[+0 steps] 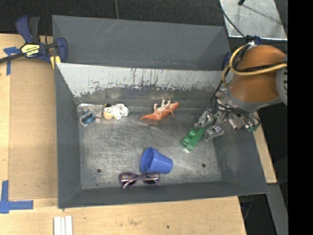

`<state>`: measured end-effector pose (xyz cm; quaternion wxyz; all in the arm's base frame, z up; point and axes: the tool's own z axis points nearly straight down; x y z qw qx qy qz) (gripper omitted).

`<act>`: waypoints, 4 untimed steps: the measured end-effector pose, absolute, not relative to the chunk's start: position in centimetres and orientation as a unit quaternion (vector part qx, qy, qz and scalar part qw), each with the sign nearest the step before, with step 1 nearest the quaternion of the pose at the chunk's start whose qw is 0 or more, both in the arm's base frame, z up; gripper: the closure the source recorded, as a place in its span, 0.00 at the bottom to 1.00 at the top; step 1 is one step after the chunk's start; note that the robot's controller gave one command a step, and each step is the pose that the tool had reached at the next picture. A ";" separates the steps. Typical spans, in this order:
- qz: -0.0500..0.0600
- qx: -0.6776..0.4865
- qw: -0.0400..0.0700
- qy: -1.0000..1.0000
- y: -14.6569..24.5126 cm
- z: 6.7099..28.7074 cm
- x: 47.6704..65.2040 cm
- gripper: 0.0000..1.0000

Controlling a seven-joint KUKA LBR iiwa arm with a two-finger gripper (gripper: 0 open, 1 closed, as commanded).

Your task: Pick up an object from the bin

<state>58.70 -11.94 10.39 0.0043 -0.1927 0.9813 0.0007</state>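
Observation:
My gripper hangs low at the right side of the bin, its metal fingertips just above and to the right of a small green block-shaped toy. The green toy lies on the bin floor, tilted, with its upper end touching or nearly touching the fingertips; I cannot tell whether it is between them. An orange toy animal lies to the left of the gripper near the back wall.
A blue cup lies on its side near the front, with purple sunglasses in front of it. A white-and-yellow figure and a small blue-grey thing sit at the back left. The orange-covered arm stands over the right rim.

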 end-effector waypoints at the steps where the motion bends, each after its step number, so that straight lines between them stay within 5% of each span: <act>1: 0.001 -0.193 0.004 0.981 -11.9 10.4 58.7 1.00; 2: 0.002 -0.194 -0.002 0.981 -11.8 13.3 58.7 1.00; 3: -0.004 -0.195 0.010 0.981 -12.7 15.3 60.0 1.00; 4: 0.002 -0.198 -0.004 0.980 -11.5 16.3 58.7 1.00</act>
